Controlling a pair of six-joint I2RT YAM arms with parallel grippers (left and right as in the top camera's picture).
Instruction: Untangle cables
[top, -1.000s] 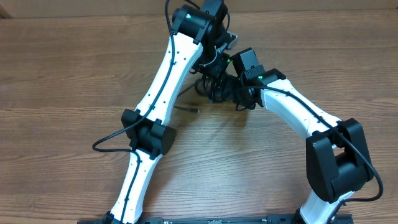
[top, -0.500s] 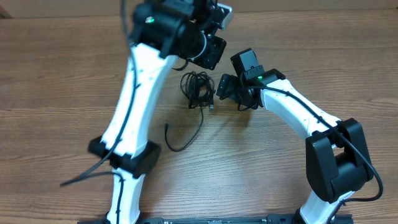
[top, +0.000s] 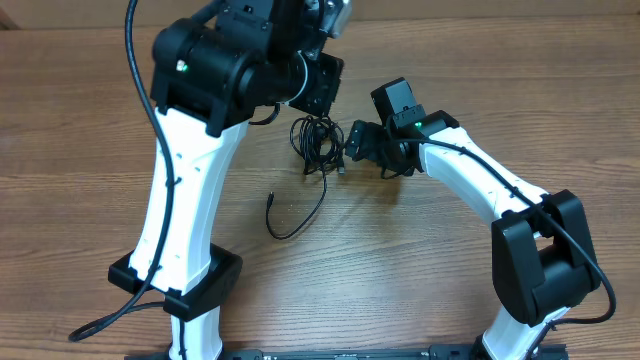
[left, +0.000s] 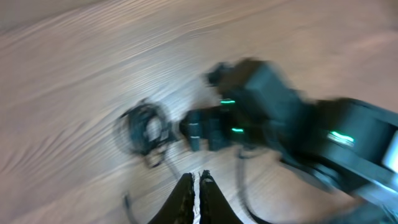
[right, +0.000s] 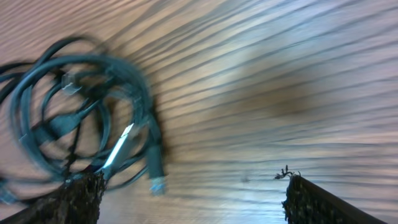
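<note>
The cables lie as a small black bundle (top: 315, 140) on the wooden table. One loose strand (top: 297, 213) curls from it toward the front. My right gripper (top: 350, 141) stands open just right of the bundle, a little above the table. In the right wrist view the bundle (right: 78, 118) lies at the left, against my left finger (right: 81, 196), and a plug end (right: 157, 180) sits between the fingers. My left gripper (left: 198, 178) is shut on nothing and is raised well above the table. The bundle (left: 143, 127) lies below it, blurred.
My raised left arm (top: 195, 150) covers the table's left middle part. My right arm (top: 480, 180) reaches in from the front right. Bare wood lies around the bundle on every side.
My left arm has lifted up and away from the bundle. A strand that was pulled out now lies loose on the table. The right gripper has stayed beside the bundle.
</note>
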